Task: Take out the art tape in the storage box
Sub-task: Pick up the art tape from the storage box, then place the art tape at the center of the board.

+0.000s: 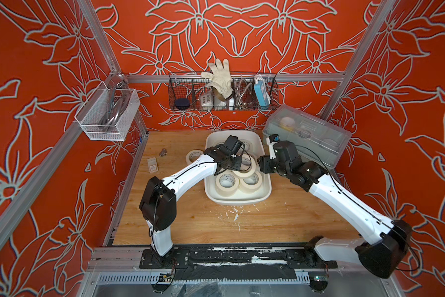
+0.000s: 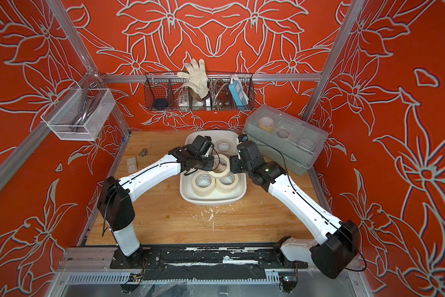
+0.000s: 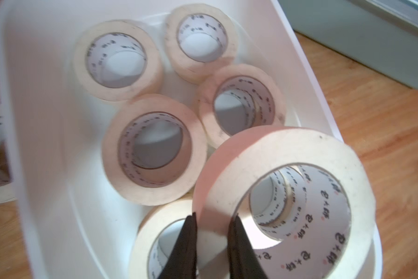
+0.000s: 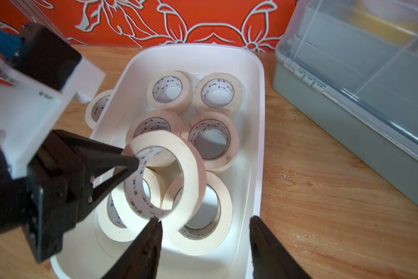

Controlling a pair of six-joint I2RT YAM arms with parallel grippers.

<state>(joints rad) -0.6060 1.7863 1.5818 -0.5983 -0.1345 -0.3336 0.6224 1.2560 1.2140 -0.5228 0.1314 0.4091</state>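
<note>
**Roll hangs from the left tool over the box; the way out is to the left**

In both top views, the left tool (image 1: 238,168) reaches in over the storage box (image 1: 242,203). The held roll (image 2: 221,176) hangs above the rest of the art tape (image 1: 226,191), between your two tools. The right tool (image 2: 232,166) waits just beside it, on the side of the box's right wall. A loose roll (image 1: 193,155) lies on the bench (image 1: 190,226) just outside the left wall.

In the left wrist view, the left tool (image 3: 214,217) is clenched on the held roll's (image 3: 299,149) wall, with one finger inside the core and one outside. The ring is tilted up on edge, not flat.

In the right wrist view, the right tool (image 4: 204,219) is released, its jaws wide with nothing between them. Its near tip sits right at the held roll's (image 4: 193,169) lower edge, and you cannot tell whether they touch.

Your left arm is the nearer one to the bare bench by the loose roll. The carry probably runs away from the right tool, up and over the left wall.
</note>
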